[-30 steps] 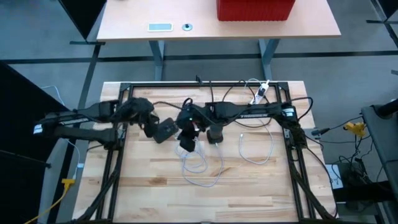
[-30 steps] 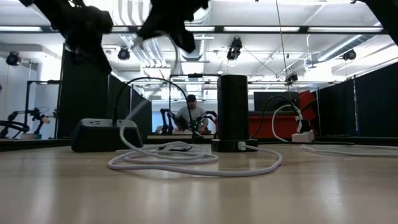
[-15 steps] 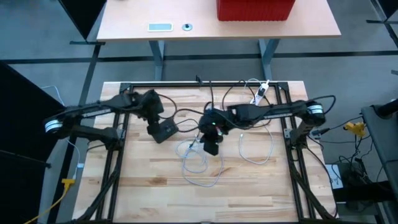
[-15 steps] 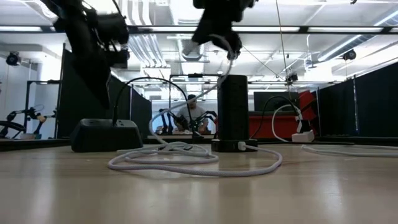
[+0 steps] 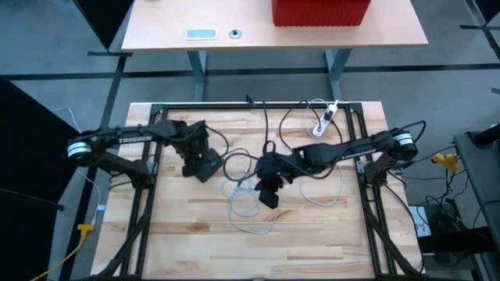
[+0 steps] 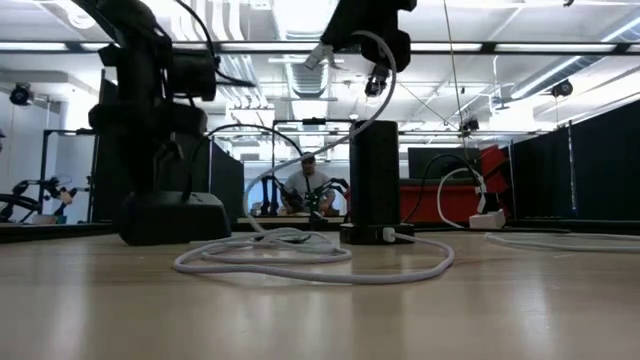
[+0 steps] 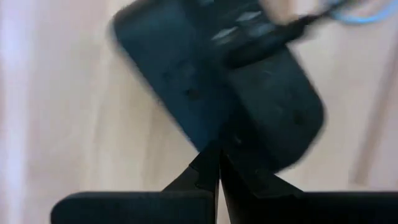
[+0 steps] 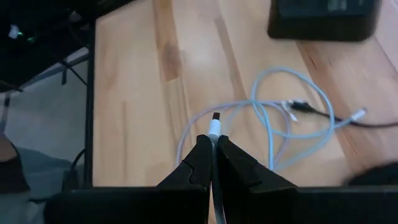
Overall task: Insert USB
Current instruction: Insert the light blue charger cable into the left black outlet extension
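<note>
A black USB hub (image 5: 209, 165) (image 6: 180, 215) lies flat on the wooden table, with a black tower (image 6: 375, 180) standing upright to its right. A white USB cable lies in loose coils (image 5: 246, 207) (image 6: 300, 260) in front of both. My left gripper (image 7: 217, 165) (image 6: 165, 190) is shut and down on the hub (image 7: 217, 87). My right gripper (image 8: 213, 146) (image 6: 350, 40) hovers high above the tower, shut on the cable's plug end. In the high view the right arm covers the tower. My left gripper comes down from above, and its shut fingertips (image 7: 214, 155) meet the top of the hub near one edge (image 7: 249, 149). The hub stays flat on the table. My right gripper pinches the white plug (image 8: 215, 127) (image 6: 318, 55) between its two fingers, metal tip sticking out past them. The plug is lifted clear. The cable (image 6: 340, 130) hangs slack from it down to the coils on the table.
A second white cable (image 5: 320, 187) lies right of the tower, and a white adapter (image 5: 326, 117) (image 6: 490, 218) sits near the far right corner. A thin black cord (image 8: 311, 111) crosses the coils. Black frame rails (image 5: 258, 105) border the table. A person (image 6: 305, 185) sits far behind.
My left gripper has moved down onto the hub. My right gripper, holding the plug, has travelled from beside the hub toward the right and now sits above the tower, drawing the cable's free length up after it. The tower has stayed put.
</note>
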